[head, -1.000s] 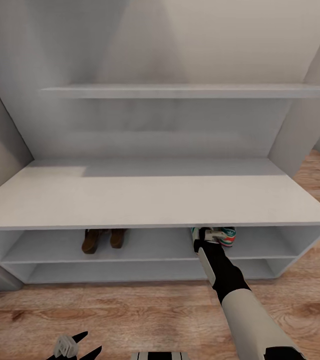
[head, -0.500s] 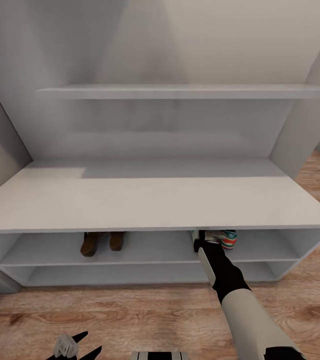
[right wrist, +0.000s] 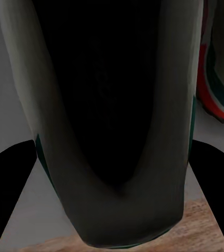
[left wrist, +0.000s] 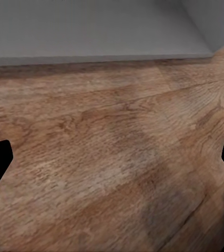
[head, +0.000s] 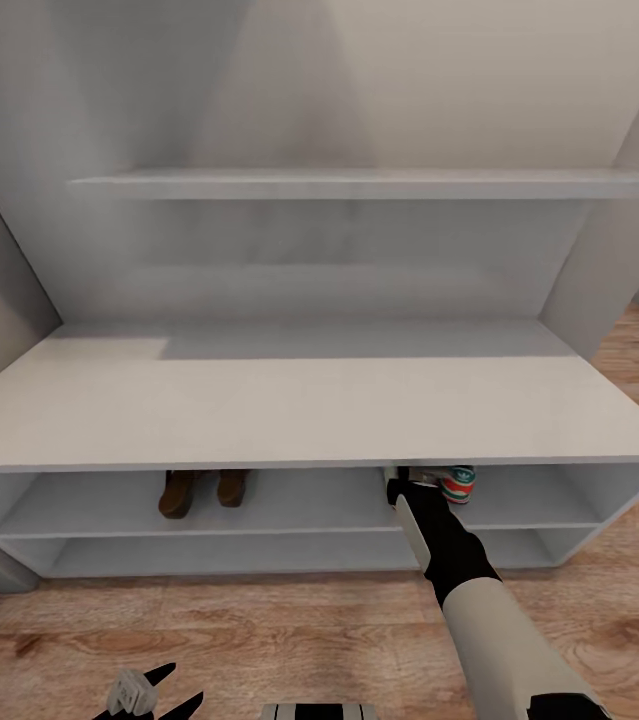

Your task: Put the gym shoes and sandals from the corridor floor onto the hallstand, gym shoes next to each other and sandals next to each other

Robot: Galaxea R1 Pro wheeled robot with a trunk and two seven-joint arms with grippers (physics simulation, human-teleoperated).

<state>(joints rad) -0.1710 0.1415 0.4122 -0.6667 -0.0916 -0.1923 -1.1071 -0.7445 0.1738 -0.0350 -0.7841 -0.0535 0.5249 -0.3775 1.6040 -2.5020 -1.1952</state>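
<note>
Under the bench top (head: 309,410), right end effector (head: 406,480) grips a gym shoe (right wrist: 117,131) beside its mate (head: 456,484).

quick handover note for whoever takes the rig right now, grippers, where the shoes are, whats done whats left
Right gripper: reached into the hallstand's upper tier with a gym shoe right at its fingers; whether it grips is unclear.
Left gripper: open, empty, over the corridor floor.
Done: both sandals side by side on the upper tier; other gym shoe there too.
Left: settle this shoe beside its mate, release, withdraw.
</note>
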